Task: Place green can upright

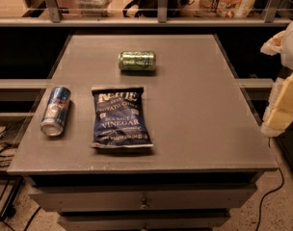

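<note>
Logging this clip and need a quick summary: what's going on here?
Nothing is being handled right now. The green can lies on its side toward the back of the table, with nothing touching it. The gripper is at the right edge of the view, beyond the table's right side and well away from the can. A blue can lies on its side at the left, with a chip bag flat beside it. The green can has not yet been stood upright.

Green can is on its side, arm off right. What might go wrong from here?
The green can lies on its side and may roll when touched. The gripper sits beyond the right edge of the table, so the approach is long. The chip bag just in front might get nudged.
</note>
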Robot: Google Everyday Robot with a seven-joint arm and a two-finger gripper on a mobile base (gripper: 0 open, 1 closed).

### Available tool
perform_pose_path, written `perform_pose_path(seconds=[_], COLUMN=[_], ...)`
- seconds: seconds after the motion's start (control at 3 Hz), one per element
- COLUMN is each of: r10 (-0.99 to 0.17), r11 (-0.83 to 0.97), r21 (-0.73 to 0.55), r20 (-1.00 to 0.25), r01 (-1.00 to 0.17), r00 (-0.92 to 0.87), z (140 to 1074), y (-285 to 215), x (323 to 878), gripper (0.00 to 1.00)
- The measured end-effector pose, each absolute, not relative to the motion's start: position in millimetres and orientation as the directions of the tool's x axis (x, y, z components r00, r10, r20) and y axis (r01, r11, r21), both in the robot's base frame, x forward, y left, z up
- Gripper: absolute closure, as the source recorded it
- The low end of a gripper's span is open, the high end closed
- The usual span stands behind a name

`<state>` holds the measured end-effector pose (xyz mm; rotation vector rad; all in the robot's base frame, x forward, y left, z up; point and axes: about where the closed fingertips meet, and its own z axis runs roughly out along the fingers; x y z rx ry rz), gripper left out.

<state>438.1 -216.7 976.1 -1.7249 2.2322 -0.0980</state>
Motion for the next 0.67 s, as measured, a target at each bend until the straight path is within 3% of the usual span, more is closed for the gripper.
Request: perform_pose_path(seconds=[0.67], r10=[-0.96], r11=[0.244], r21=[-0.265], r20=[-0.199], r01=[-0.933], r00=[-0.195], z=[977], y=[-210], x=[450], gripper=[0.0])
